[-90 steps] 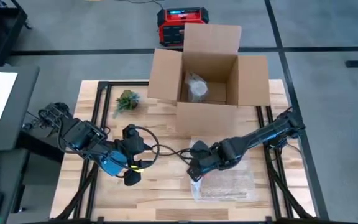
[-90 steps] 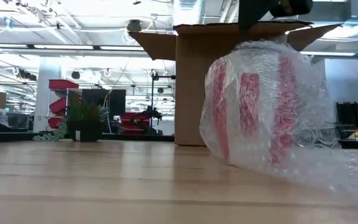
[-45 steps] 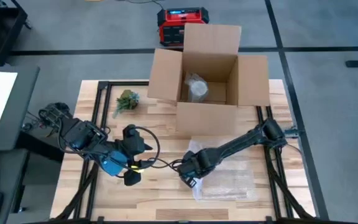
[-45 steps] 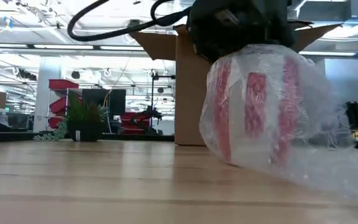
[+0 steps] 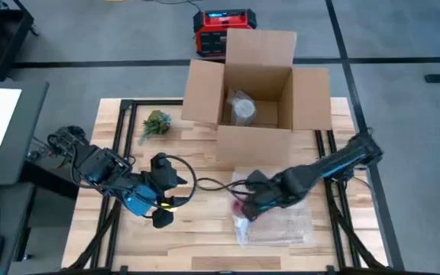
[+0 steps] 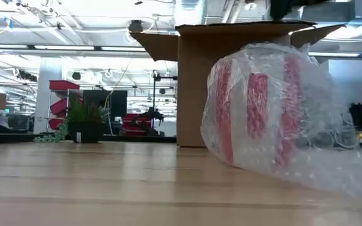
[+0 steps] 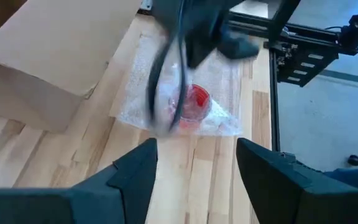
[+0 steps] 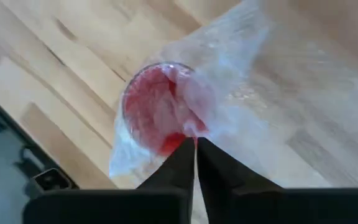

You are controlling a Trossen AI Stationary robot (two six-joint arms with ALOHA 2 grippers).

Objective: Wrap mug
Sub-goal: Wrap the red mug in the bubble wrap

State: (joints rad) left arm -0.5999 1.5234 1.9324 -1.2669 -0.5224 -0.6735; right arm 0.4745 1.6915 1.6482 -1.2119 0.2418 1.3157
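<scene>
Your open cardboard box (image 5: pixel 257 84), something wrapped inside, probably | small plant (image 5: pixel 156 122) beside it | red unit (image 5: pixel 221 30) on floor

Wooden slatted table (image 5: pixel 197 221) on a black frame. At 12 o'clock, an open cardboard box (image 5: pixel 257 92); at 10 o'clock, a small potted plant (image 5: pixel 155 122); at 5 o'clock, a bubble wrap sheet (image 5: pixel 281 228) with the red mug (image 5: pixel 241 208) lying partly rolled in its 9 o'clock edge.

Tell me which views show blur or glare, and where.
Left wrist view: the right arm above the red mug is smeared by motion blur. Low view: ceiling lights are blown out, and the bubble wrap glints. Right wrist view: wrap looks hazy over the mug. High view: evenly lit.
</scene>
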